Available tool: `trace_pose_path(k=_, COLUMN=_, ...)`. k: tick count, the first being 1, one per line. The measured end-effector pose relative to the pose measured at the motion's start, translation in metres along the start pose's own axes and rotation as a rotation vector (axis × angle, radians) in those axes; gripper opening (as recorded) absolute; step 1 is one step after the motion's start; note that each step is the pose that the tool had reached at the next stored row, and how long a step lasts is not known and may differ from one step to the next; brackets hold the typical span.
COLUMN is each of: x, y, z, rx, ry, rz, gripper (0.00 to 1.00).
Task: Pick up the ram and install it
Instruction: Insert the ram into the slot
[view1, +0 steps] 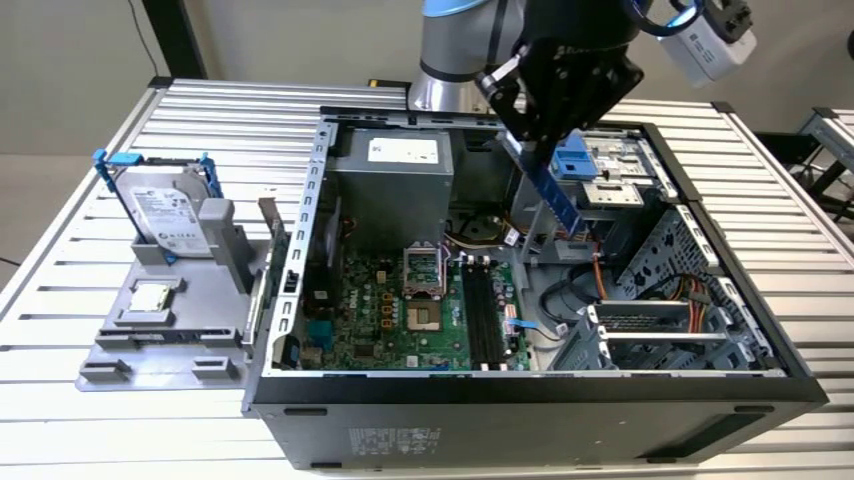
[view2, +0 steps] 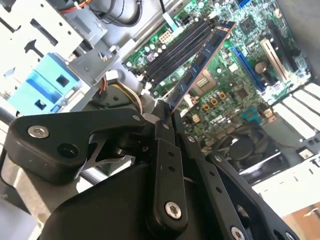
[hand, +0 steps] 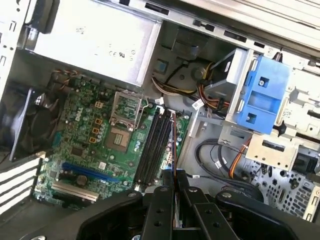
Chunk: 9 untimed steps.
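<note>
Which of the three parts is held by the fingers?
The ram, clamped above the open case; the hard drive and processor sit on the grey stand.

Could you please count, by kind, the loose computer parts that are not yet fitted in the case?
ram: 1, gripped in the hand above the open case
hard drive: 1, standing in the stand
processor: 1, lying flat on the stand
Total: 3

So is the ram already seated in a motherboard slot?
No, the end effector holds the ram in the air above the memory slots.
</note>
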<state>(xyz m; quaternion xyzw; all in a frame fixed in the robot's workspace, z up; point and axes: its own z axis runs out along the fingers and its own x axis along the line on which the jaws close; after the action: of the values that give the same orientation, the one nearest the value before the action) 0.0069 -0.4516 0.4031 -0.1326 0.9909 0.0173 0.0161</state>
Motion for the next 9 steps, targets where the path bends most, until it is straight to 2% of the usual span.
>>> trace_pose_path(k=6, x=0.0001, y=-0.0001, z=0.0028, rx=0.0037, ry=-0.0030, rz=0.101, gripper=0.00)
trace_pose_path(k=9, x=0.0001, y=-0.0001, z=0.0037, rx=0.0048, ry=-0.0040, rz=0.132, gripper=0.00)
